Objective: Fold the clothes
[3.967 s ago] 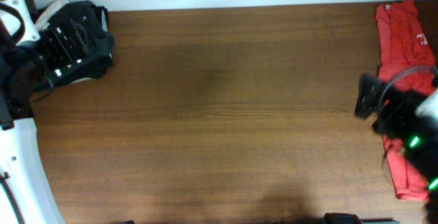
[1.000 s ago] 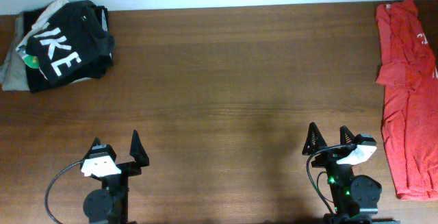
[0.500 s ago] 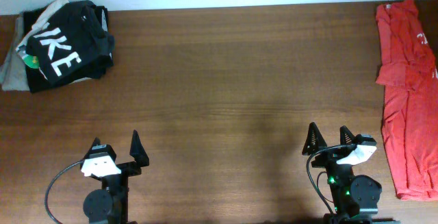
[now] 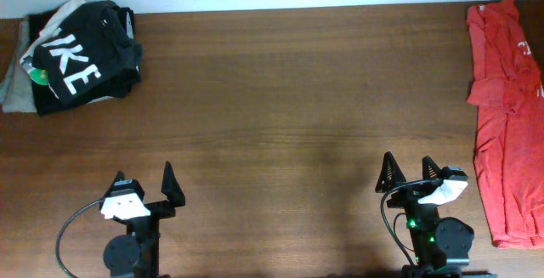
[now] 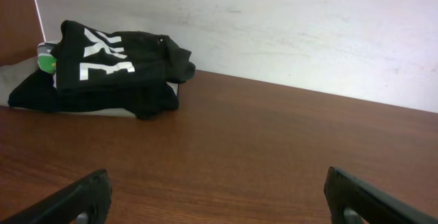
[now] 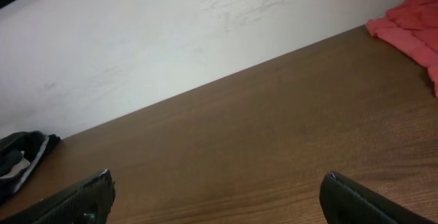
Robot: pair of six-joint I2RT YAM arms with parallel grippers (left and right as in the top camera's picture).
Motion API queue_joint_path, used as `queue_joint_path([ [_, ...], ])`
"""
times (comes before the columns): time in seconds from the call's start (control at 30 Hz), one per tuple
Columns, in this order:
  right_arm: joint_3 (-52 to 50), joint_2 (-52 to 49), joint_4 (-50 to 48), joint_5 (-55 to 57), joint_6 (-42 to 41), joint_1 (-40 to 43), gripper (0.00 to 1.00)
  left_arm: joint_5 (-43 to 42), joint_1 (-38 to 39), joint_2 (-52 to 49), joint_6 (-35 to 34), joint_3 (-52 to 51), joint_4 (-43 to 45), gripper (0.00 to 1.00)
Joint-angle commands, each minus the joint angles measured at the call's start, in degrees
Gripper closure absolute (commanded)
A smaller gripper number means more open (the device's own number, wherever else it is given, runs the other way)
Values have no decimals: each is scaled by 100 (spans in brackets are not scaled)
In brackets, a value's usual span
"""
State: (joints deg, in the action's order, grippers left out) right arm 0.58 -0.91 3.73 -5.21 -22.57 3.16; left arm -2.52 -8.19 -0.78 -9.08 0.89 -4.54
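A folded black T-shirt with white NIKE lettering (image 4: 81, 57) lies on a small pile at the table's far left corner; it also shows in the left wrist view (image 5: 113, 63) and at the edge of the right wrist view (image 6: 17, 159). A red T-shirt (image 4: 506, 116) lies spread along the right edge; a corner of it shows in the right wrist view (image 6: 410, 25). My left gripper (image 4: 144, 189) is open and empty at the front left, also in its own view (image 5: 219, 190). My right gripper (image 4: 408, 174) is open and empty at the front right, also in its own view (image 6: 219, 190).
A grey garment (image 4: 15, 87) and a green item (image 4: 38, 76) lie under the black shirt in the pile. The wooden table (image 4: 280, 116) runs to a white wall (image 5: 274, 25) at the back.
Four seconds ago both arms were out at the clothes, left at the black pile, right over the red shirt. They have since drawn back to the front. Nothing moved in the last second.
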Motion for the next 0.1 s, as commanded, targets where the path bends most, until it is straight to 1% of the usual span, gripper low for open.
queue_joint_path([
  [0.0,-26,37,35,-11,-42,-52,1,44,31,44,-46,-37,-7,1],
  [0.07,-26,37,33,-11,-42,-52,1,44,31,44,-46,-37,-7,1],
])
